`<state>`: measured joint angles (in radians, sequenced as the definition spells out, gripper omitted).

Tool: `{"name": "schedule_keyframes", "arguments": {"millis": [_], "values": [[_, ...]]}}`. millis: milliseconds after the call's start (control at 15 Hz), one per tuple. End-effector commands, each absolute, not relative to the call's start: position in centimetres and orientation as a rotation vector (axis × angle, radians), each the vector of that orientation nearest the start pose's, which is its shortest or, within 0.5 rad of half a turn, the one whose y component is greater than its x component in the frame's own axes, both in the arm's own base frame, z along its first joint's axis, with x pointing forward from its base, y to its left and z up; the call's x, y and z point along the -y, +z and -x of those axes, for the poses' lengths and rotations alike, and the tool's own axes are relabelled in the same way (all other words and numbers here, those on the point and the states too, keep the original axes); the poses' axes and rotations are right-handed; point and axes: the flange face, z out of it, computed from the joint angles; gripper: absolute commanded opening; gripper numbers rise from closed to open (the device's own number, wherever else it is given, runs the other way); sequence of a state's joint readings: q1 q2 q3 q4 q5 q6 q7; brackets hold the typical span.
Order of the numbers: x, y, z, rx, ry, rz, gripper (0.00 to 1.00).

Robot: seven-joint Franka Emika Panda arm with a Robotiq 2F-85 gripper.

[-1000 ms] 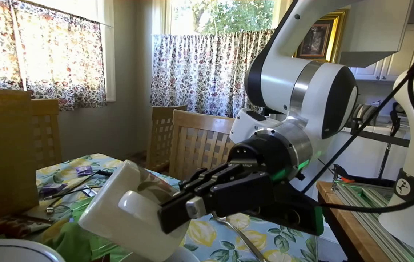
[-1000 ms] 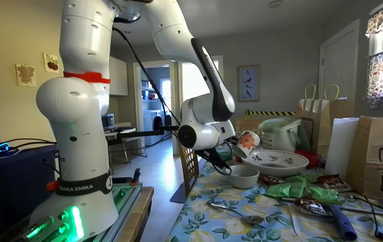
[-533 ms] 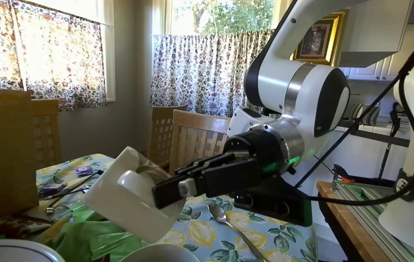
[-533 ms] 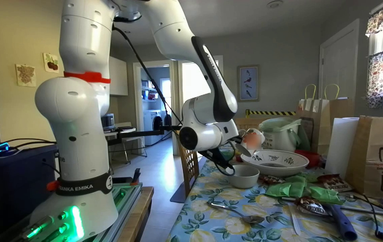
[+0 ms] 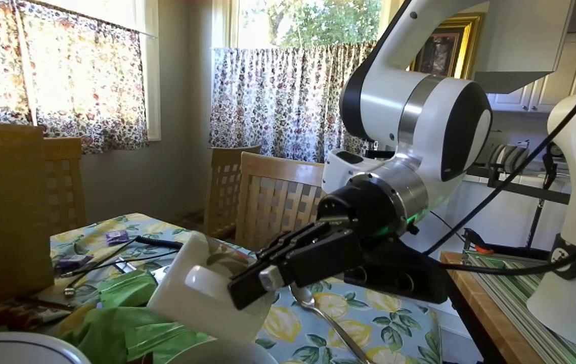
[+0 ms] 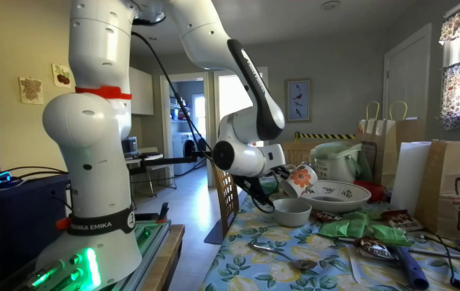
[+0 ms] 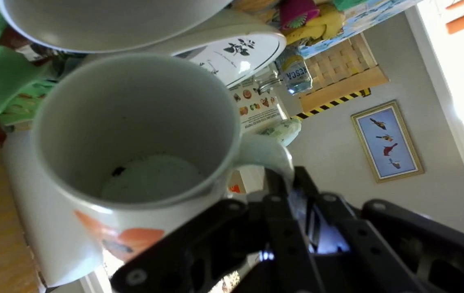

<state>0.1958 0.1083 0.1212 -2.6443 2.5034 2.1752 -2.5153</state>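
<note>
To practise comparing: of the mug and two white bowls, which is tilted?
The flowered mug, gripped by its handle in the end effector; the small plain bowl and wide patterned bowl sit upright.

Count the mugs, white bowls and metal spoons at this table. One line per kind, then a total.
Mugs: 1 (the flowered mug, in the hand)
White bowls: 2 (the small plain bowl and the large patterned bowl)
Metal spoons: 1 (the spoon near the small plain bowl)
Total: 4
</note>
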Motion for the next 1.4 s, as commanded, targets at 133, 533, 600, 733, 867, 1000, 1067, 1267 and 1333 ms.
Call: {"name": "schedule_keyframes", "arguments": {"millis": [133, 533, 600, 733, 867, 1000, 1067, 1267, 1333], "values": [[-14.1, 26.2, -39.9, 0.405, -1.283, 2.082, 0.03], [-12.1, 30.7, -40.7, 0.229, -1.19, 2.268, 0.03], [-11.9, 31.2, -40.9, 0.203, -1.167, 2.296, 0.03], [-11.6, 31.7, -41.2, 0.145, -1.104, 2.362, 0.03], [-11.5, 32.0, -41.7, 0.086, -1.05, 2.39, 0.03], [-11.6, 32.3, -42.6, 0.013, -1.002, 2.39, 0.03], [-11.6, 32.3, -43.3, -0.032, -0.977, 2.388, 0.03], [-10.7, 33.0, -45.1, -0.273, -0.937, 2.372, 0.03], [-10.4, 32.9, -45.6, -0.348, -0.92, 2.369, 0.03]]}}
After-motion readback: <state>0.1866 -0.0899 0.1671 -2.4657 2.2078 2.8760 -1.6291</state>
